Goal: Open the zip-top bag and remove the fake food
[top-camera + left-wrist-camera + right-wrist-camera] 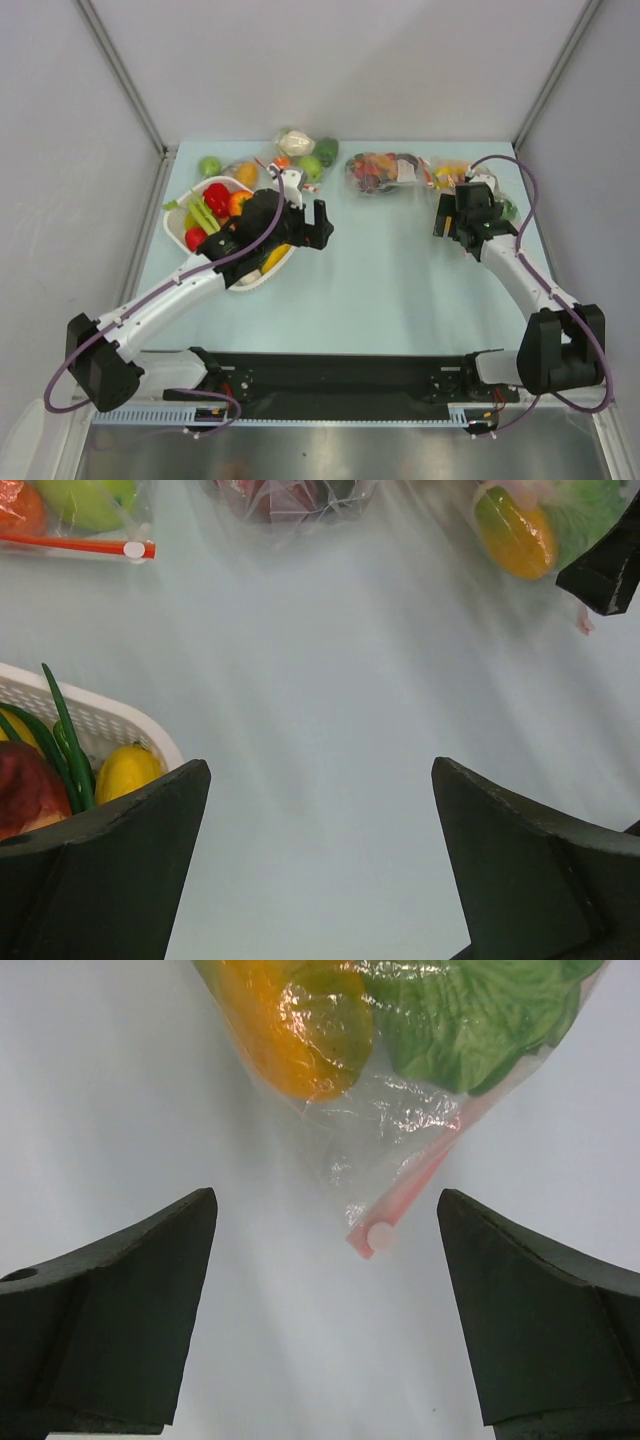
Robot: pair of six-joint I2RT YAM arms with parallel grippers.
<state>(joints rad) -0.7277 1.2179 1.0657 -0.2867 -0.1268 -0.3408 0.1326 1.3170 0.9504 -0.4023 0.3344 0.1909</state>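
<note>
The zip-top bag point(448, 174) lies at the back right of the table, and my right arm covers part of it. In the right wrist view its pinkish-red zip strip point(412, 1192) ends in a white slider point(380, 1237) just ahead of my right gripper point(325, 1200). That gripper is open and holds nothing. The fake food sits inside the bag: an orange-yellow fruit point(300, 1030) and a green lettuce point(470, 1020). My left gripper point(320, 770) is open over bare table, beside the white basket point(110, 720). From there the bag point(520, 530) shows far off at the upper right.
The white basket point(178, 232) holds red peppers, green pieces and a yellow fruit. A clear bag with dark purple items point(380, 172) lies at the back centre. Another bag, with cauliflower and green fruit point(300, 155), lies back left. Grey walls close off the table's far and side edges.
</note>
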